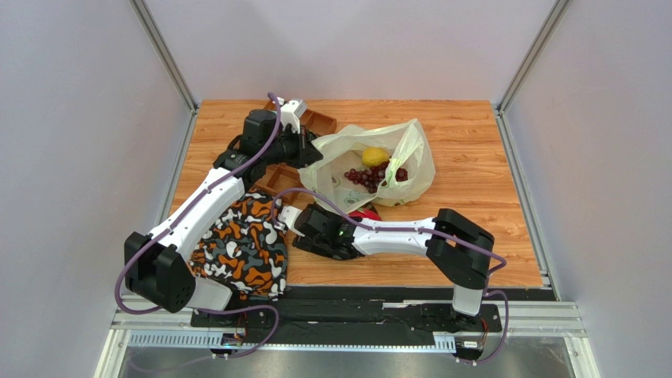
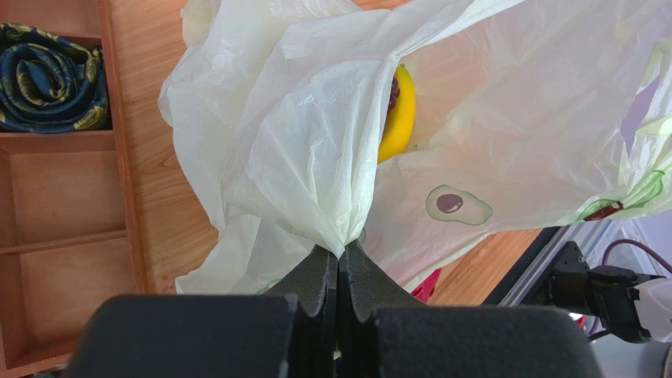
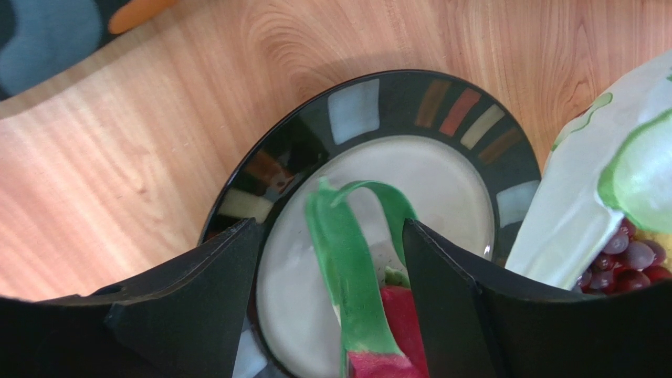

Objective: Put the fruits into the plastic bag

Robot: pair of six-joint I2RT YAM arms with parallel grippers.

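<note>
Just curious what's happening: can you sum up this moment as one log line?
left tool: shut on plastic bag edge | right tool: open, straddling dragon fruit on plate | in bag: grape bunch, yellow fruit

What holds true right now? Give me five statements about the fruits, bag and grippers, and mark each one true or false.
1. The grapes are inside the bag. True.
2. The dragon fruit is inside the bag. False: it lies on the plate, between the fingers of the open right gripper.
3. The left gripper is open. False: it is shut on a gathered fold of the bag.
4. A rolled cloth sits in a compartment of the tray. True.
5. The plate is plain white. False: its rim is dark with coloured blocks.
</note>
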